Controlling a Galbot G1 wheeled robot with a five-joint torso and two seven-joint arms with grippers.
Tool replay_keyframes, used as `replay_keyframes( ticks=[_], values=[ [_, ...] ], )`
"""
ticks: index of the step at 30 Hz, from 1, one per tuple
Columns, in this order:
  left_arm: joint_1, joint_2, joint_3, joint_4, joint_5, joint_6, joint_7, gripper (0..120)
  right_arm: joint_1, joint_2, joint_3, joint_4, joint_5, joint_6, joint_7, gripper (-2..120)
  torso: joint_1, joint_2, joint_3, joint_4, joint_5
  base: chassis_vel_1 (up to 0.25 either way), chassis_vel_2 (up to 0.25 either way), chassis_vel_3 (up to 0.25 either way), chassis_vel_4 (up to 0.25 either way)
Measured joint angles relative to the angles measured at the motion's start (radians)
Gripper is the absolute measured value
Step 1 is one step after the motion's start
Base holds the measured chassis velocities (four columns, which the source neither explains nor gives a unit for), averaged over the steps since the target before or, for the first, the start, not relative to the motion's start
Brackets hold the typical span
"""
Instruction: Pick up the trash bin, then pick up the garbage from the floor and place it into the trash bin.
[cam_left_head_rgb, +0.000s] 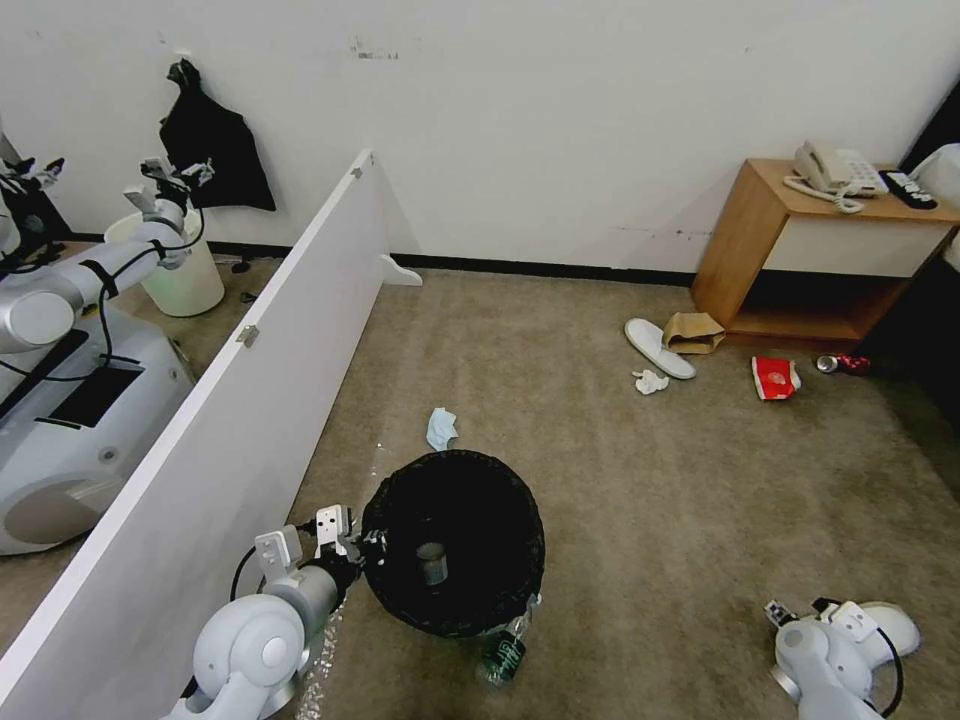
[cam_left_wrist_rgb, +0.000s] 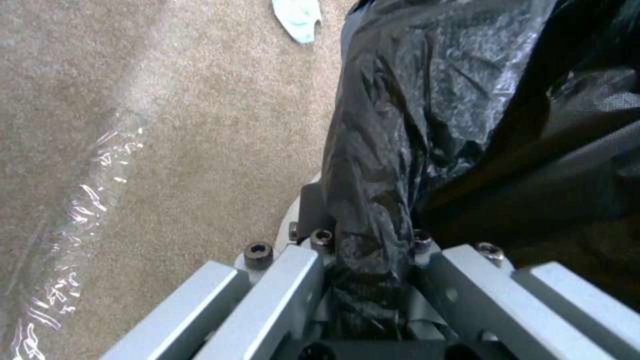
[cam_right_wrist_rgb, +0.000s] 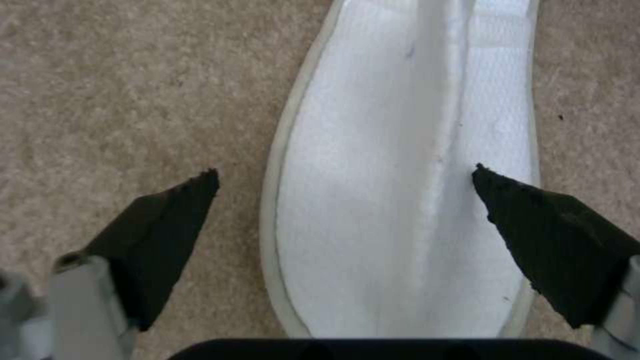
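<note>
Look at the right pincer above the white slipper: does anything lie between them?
Nothing visible does. The right pincer hangs open over the white slipper, with bare carpet beside it. The left pincer is shut on the trash bin rim.

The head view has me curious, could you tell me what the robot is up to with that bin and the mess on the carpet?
It is tidying litter. The left gripper is clamped on the bag-covered rim of the trash bin, holding it at the robot's left front. The right gripper hangs open over a white slipper on the carpet, not touching it. A blue tissue lies beyond the bin, and another slipper, a paper bag, a white tissue, a red cup and a can lie by the nightstand.
</note>
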Motion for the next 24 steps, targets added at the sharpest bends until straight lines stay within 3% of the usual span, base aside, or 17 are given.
replay_keyframes(
  ticks=[3,8,11,13,24],
  values=[
    [-0.001,0.0,0.0,0.001,0.0,0.0,0.0,2,0.002,0.0,0.0,-0.008,-0.006,-0.001,-0.003,90,0.0,0.0,0.0,-0.0001,0.0,0.0,0.0,0.0,0.0],
    [-0.002,-0.001,-0.001,0.001,0.0,0.0,0.001,2,0.008,0.005,-0.003,-0.02,-0.019,-0.003,-0.011,68,0.0,0.0,0.0,0.0,0.0,0.0,0.0,0.0,0.0],
    [-0.002,-0.001,-0.001,0.001,0.0,0.0,0.001,2,0.011,0.005,-0.004,-0.023,-0.021,-0.003,-0.014,64,0.0,0.0,0.0,0.0001,-0.0002,0.0,0.0,0.0,0.0],
    [-0.002,-0.002,-0.001,0.001,0.0,-0.001,0.001,2,0.015,0.006,-0.007,-0.027,-0.024,-0.003,-0.015,48,0.0,0.0,0.0,0.0001,-0.0003,0.0,0.0,0.0,0.0],
    [-0.002,-0.004,-0.001,0.001,-0.001,-0.001,0.001,2,0.031,0.008,-0.009,-0.05,-0.032,-0.004,-0.019,14,0.0,0.0,0.0,0.0002,-0.0004,0.0,0.0,0.0,0.0]
  ],
)
